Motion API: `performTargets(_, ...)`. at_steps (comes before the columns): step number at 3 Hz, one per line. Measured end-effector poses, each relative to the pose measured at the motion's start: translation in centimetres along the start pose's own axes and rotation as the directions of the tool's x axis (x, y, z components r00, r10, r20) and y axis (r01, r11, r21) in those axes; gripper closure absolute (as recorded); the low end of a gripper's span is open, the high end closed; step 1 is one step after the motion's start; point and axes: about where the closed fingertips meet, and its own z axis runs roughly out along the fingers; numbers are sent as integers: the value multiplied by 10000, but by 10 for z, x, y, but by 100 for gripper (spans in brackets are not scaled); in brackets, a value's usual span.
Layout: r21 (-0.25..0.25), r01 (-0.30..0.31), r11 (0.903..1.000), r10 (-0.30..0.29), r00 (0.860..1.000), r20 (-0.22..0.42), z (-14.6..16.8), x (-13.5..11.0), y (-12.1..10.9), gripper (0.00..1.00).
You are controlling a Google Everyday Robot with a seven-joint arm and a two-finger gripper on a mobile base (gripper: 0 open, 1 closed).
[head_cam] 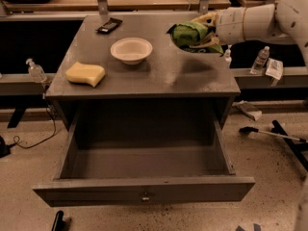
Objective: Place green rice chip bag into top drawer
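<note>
Green rice chip bag [186,33] sits in the upper right of the frame, pinched in the gripper [198,32] that reaches in from the right edge on a white arm [250,22]. The 2 pale fingers [206,19] are closed around the crumpled foil, one above and one below, so the bag is squeezed between them rather than resting on anything. It hangs clear of the grey cabinet top [159,78]; a soft shadow [185,71] lies on the surface beneath it, which suggests the bag is raised so it can pass over the front edge without dragging.

The top drawer [202,190] is pulled fully out across the lower half of the frame, its interior bare, ready to receive the bag. The white bowl [131,49] and yellow sponge [85,74] stay to the left of the bag, well apart from the grasp, and a flat black object [109,25] lies at the back left corner. The remaining step, as I judge it, is carrying the bag toward the bottom of the frame, over the drawer, then lowering and releasing it.
</note>
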Motion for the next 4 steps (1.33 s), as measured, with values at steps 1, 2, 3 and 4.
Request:
performTargets(1,756,148,9970,-143,9999,-64,-66,-25,-7,100)
performTargets(2,755,147,9970,-143,9999,-62,-66,-25,-7,100)
performTargets(3,1065,638,9923,-775,9885,1301,-61,-61,3,100)
performTargets(4,1517,1717,9734,-2134,9205,3272,-73,-142,34,100)
